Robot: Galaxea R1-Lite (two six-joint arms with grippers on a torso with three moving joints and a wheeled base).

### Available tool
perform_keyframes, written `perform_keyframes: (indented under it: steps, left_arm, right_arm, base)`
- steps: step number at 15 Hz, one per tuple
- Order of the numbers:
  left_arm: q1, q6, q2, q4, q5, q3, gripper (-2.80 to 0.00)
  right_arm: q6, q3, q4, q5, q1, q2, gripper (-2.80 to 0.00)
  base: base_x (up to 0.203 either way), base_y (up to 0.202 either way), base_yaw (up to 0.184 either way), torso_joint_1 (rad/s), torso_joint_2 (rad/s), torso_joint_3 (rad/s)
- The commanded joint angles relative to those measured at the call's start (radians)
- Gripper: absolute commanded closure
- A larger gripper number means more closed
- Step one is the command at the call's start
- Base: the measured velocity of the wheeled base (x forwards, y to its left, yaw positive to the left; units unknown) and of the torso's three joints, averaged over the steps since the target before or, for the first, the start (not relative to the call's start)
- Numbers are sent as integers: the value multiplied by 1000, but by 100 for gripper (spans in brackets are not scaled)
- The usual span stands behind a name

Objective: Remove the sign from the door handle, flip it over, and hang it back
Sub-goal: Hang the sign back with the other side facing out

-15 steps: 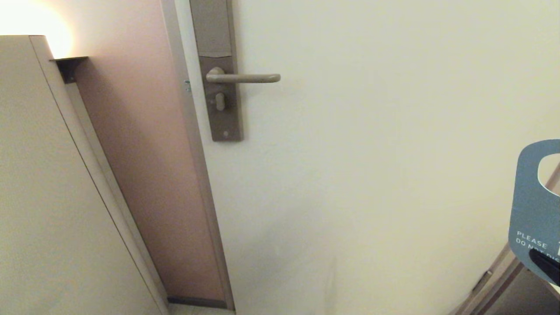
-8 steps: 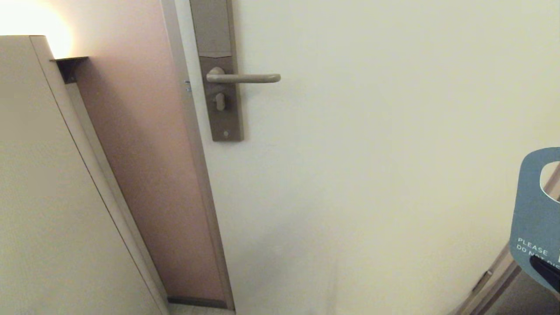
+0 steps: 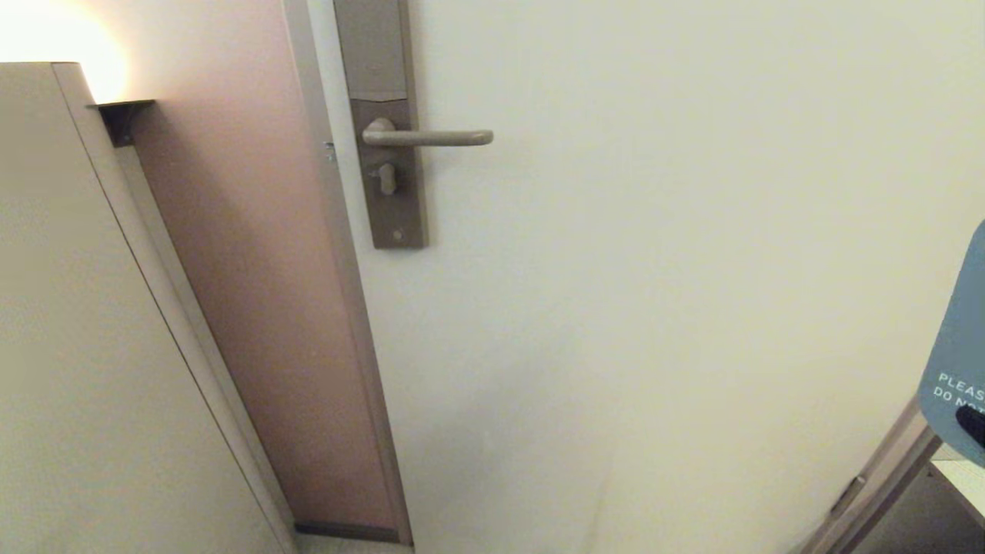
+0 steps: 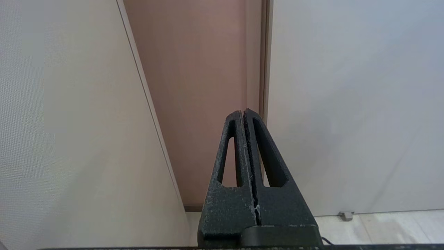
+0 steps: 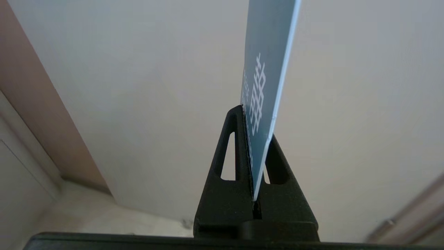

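The teal-blue sign (image 3: 960,369) with white lettering shows only partly at the right edge of the head view, far right of and below the door handle (image 3: 431,138), which is bare. My right gripper (image 5: 255,121) is shut on the sign (image 5: 267,69), which stands edge-on up out of its black fingers; one dark fingertip (image 3: 973,425) shows at the sign's lower end. The sign's hole is out of view. My left gripper (image 4: 243,113) is shut on nothing and points at the wall strip beside the door.
The handle sits on a tall brown backplate (image 3: 396,215) with a small thumb-turn knob (image 3: 386,178) under it, on a cream door (image 3: 654,269). A pinkish wall strip (image 3: 254,292) and a beige panel (image 3: 85,346) stand left. A door frame edge (image 3: 885,481) runs bottom right.
The sign has moved right with my right gripper, so its hole and much of its face have left the head view. The left arm has moved slightly.
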Motion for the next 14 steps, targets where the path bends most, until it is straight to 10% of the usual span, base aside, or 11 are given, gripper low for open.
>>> perform_keyframes:
  steps: [1, 14]
  left_arm:
    - [0, 0, 0, 0, 0, 0, 0]
    - [0, 0, 0, 0, 0, 0, 0]
  right_arm:
    - [11, -39, -4, -1, 0, 48, 0]
    - [10, -225, -307, -28, 6, 487, 0]
  base:
    - [0, 0, 0, 0, 0, 0]
    - [0, 0, 0, 0, 0, 0]
